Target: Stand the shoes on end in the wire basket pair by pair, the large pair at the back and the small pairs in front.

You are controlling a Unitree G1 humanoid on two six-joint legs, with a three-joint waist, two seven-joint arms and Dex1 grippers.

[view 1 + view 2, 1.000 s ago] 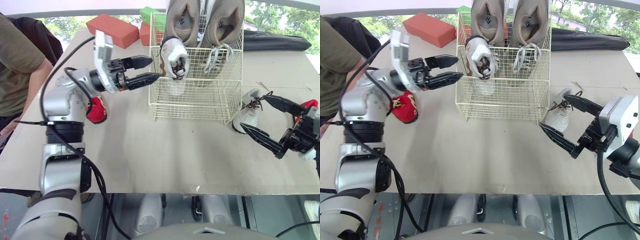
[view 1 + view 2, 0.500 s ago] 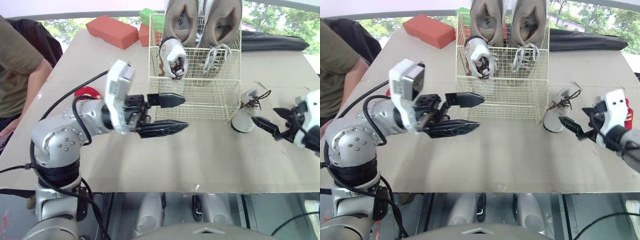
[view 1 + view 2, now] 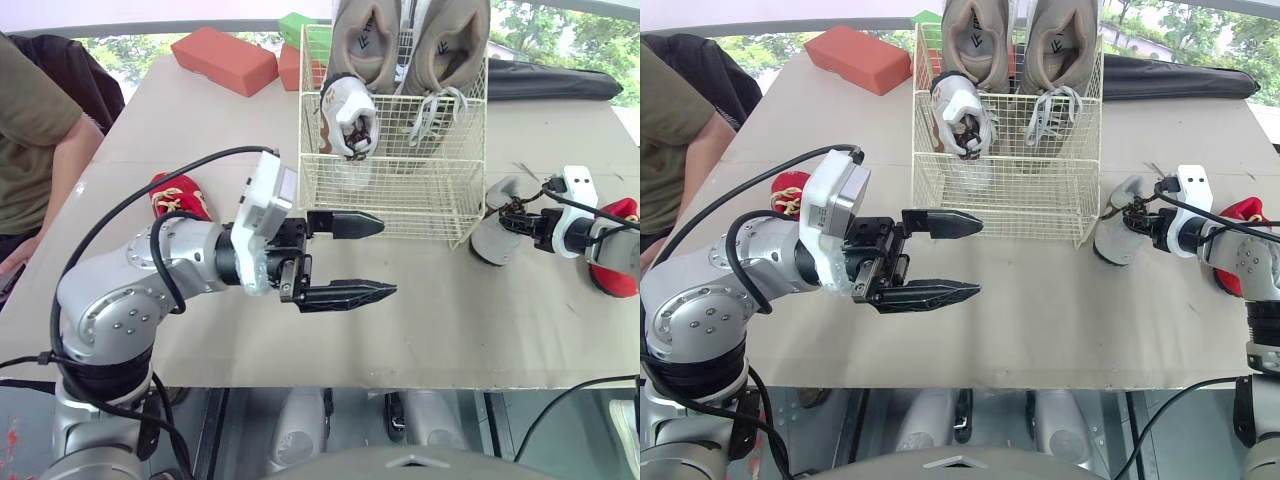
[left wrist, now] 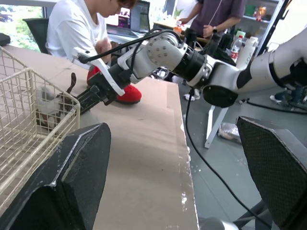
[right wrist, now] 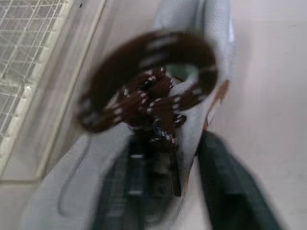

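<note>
Standing on end at the back of the wire basket [image 3: 400, 190], the large tan pair [image 3: 365, 45] runs out of view at the top, so its toes cannot be seen. A small white shoe [image 3: 350, 115] with brown laces stands in the basket's front left part. The front room to its right holds only loose white laces hanging from the right large shoe. The basket sits at the middle of the table's [image 3: 450, 320] far edge. Its mate, a small pale shoe [image 3: 490, 240], is on the table just beside the basket's right front corner, toward the right edge; whether it touches the wire is hard to tell. The right claw [image 3: 520, 222] is at this shoe's opening. In the blurred right wrist view one finger sits inside under the brown laces and the other outside, pinching the shoe's side wall. The left claw [image 3: 389, 257] hovers over the table in front of the basket, fingers spread wide with nothing between them. Bare table lies from it to the front edge. A red shoe [image 3: 175, 193] near the left edge is half hidden behind the left arm. Another red shoe [image 3: 605, 275] at the right edge is partly covered by the right arm. Red blocks [image 3: 225, 60] lie at the far left corner, and a person [image 3: 35, 130] sits past the left edge.
</note>
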